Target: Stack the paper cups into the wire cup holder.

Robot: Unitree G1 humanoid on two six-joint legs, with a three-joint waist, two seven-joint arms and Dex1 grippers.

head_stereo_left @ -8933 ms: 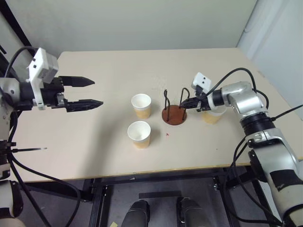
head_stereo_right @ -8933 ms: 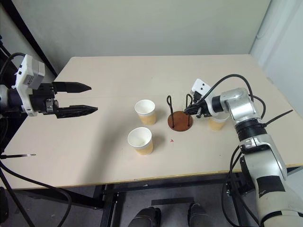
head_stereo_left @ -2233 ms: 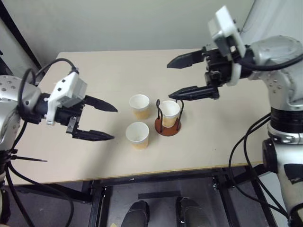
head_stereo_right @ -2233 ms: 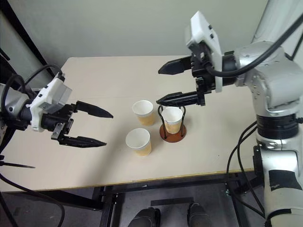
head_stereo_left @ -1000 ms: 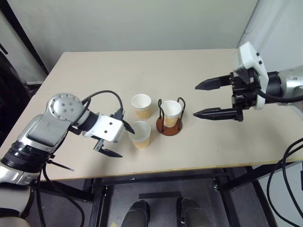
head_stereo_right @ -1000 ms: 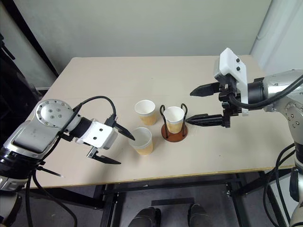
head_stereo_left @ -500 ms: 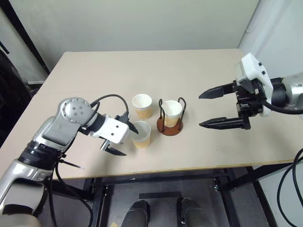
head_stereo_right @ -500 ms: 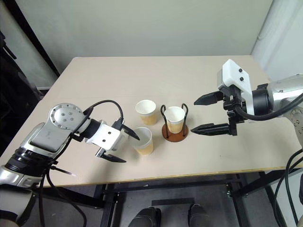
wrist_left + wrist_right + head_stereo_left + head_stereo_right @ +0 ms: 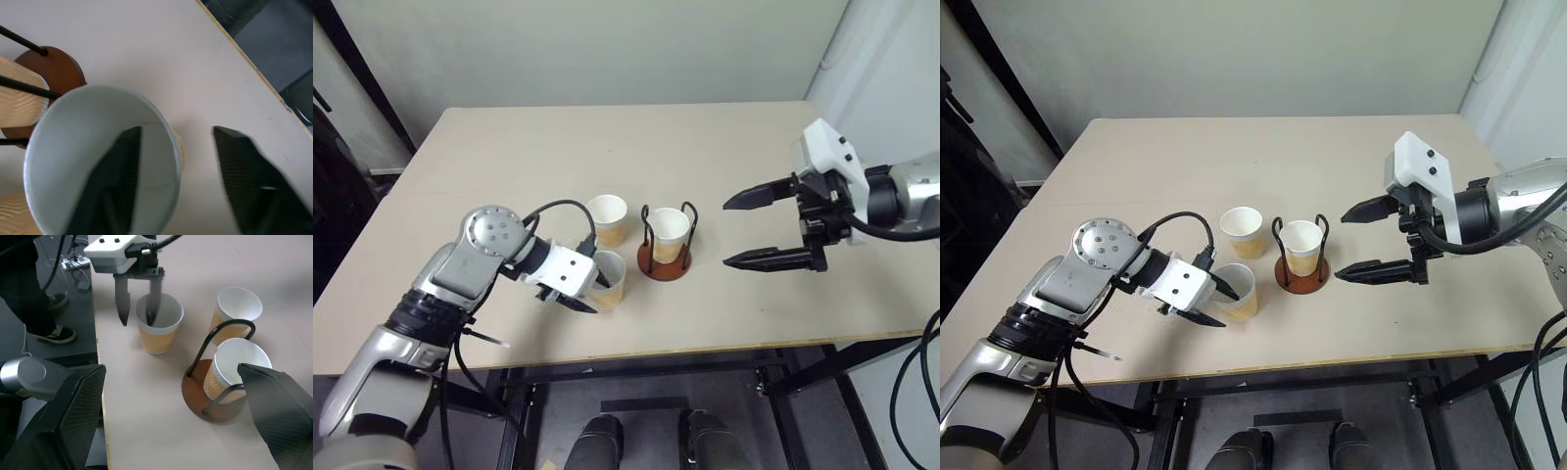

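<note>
Two left fingers [image 9: 1223, 287] straddle one paper cup's [image 9: 1239, 293] wall, unclosed; right gripper [image 9: 1342, 248] gapes empty.

A: Furniture?
B: One pale beige surface [image 9: 607, 137], dark metal frame [image 9: 524, 411] beneath.
A: Surroundings?
B: Plain light wall [image 9: 587, 49] at twelve o'clock; dark grey floor [image 9: 636, 441] at six.

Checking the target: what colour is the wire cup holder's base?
The wire cup holder has a reddish-brown disc base; right wrist view shows it best.
</note>
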